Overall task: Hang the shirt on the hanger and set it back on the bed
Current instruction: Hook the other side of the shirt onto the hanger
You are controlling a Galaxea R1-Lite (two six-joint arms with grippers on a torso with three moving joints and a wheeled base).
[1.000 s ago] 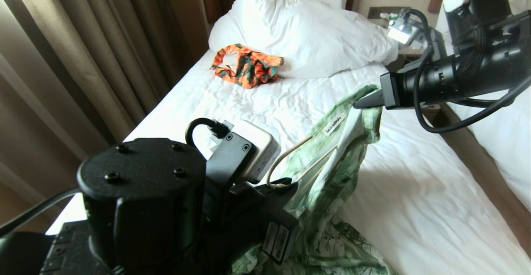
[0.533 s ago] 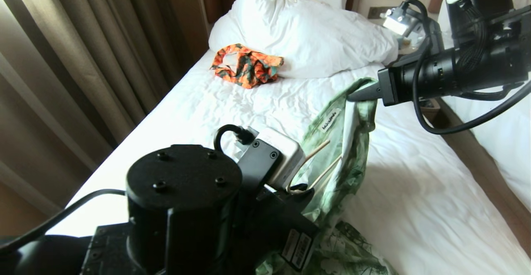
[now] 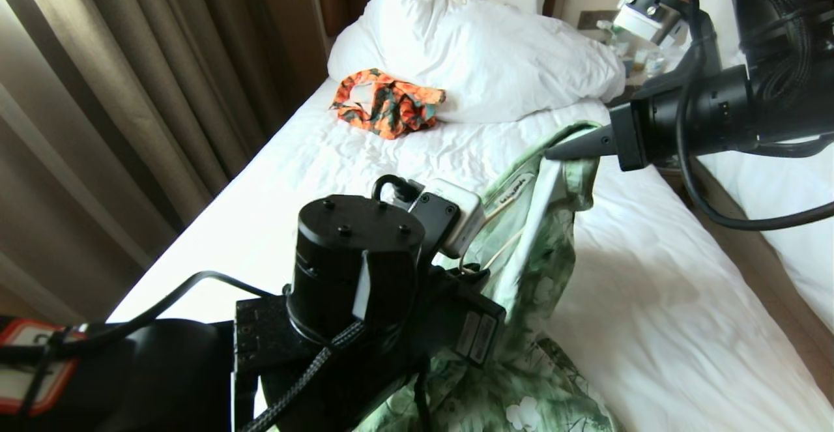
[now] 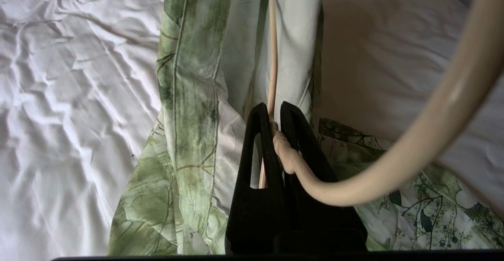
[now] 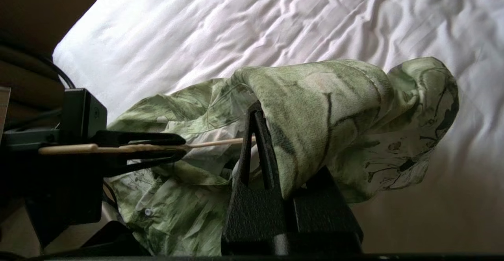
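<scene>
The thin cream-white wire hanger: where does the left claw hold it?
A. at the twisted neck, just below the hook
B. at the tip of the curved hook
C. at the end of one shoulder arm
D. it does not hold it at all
A: in the left wrist view the left claw is shut on the twisted neck of the thin cream-white wire hanger, with the hook curving away beyond it.

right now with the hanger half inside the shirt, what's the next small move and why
Probably push the hanger a little further up inside the shirt. The left pincer is shut on the hanger's twisted neck and only one wire arm runs up into the fabric, while the right pincer is shut on the raised collar edge, holding the shirt open above the bed. The shoulders don't look seated yet.
</scene>
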